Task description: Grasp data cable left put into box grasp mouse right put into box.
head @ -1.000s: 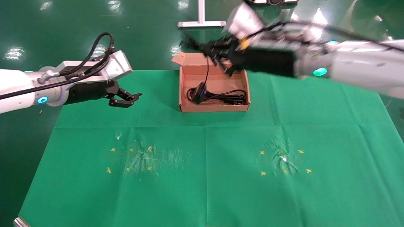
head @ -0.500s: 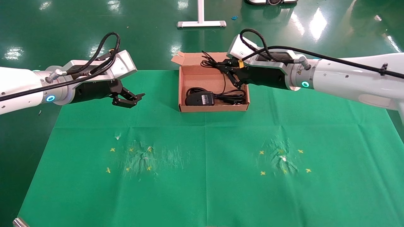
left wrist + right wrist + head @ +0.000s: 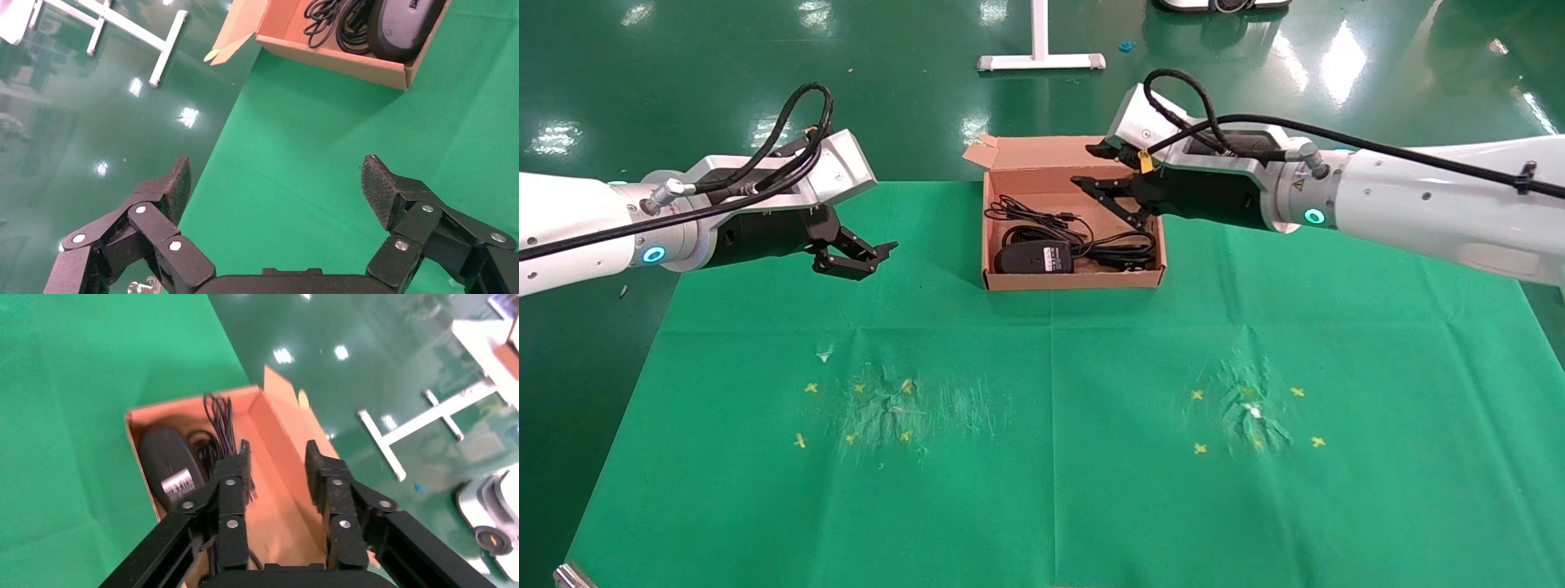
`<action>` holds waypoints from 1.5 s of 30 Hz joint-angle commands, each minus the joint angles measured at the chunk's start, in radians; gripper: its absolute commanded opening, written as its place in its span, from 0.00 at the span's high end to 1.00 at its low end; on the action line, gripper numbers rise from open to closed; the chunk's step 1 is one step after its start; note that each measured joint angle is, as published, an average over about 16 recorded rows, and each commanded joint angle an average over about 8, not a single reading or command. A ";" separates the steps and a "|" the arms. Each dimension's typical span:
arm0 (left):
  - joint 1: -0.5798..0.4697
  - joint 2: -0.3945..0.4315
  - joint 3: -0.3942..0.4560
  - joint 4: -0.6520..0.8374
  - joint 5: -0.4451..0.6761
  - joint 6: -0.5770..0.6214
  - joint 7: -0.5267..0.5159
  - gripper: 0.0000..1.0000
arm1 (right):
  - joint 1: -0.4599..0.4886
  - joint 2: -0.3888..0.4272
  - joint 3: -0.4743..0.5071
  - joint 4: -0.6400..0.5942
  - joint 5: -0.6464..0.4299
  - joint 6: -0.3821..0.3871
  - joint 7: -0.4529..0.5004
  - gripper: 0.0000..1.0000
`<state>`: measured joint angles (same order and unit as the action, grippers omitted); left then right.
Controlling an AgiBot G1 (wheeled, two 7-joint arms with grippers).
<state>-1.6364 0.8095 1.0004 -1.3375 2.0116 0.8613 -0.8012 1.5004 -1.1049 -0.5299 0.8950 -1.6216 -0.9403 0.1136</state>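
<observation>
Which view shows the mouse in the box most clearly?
The head view: the whole mouse lies in the box among cords. Left wrist view cuts the mouse at the frame edge; right wrist view has the mouse partly behind a finger.

Box (image 3: 997, 282) on green-clothed table (image 3: 1042, 457)

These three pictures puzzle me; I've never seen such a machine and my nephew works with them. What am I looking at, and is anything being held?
It is a two-armed robot at a table with a green cloth. The wide picture comes from a camera on its head; the other two come from cameras on its wrists, looking past the black fingers. On the cloth stands a brown cardboard box. In it lie a black mouse with its cord and a thin black data cable. Nothing is held: the right gripper is just starting to open over the box, and the left gripper hangs open over the cloth, off to the box's left.
</observation>
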 commanded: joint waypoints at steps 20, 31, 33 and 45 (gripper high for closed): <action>-0.002 0.002 0.000 0.011 -0.012 -0.001 0.016 0.00 | -0.146 0.169 0.086 0.133 0.305 -0.190 0.026 0.00; -0.002 0.002 -0.001 0.011 -0.013 -0.001 0.016 0.00 | -0.227 0.264 0.134 0.208 0.476 -0.296 0.040 0.00; 0.002 0.000 -0.006 0.012 -0.023 0.004 0.021 0.00 | -0.242 0.281 0.143 0.222 0.507 -0.316 0.042 0.00; 0.099 -0.034 -0.130 0.019 -0.240 0.113 0.123 0.00 | -0.332 0.385 0.195 0.303 0.694 -0.433 0.058 0.00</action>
<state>-1.5373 0.7751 0.8707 -1.3188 1.7713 0.9739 -0.6780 1.1686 -0.7203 -0.3349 1.1983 -0.9275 -1.3729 0.1714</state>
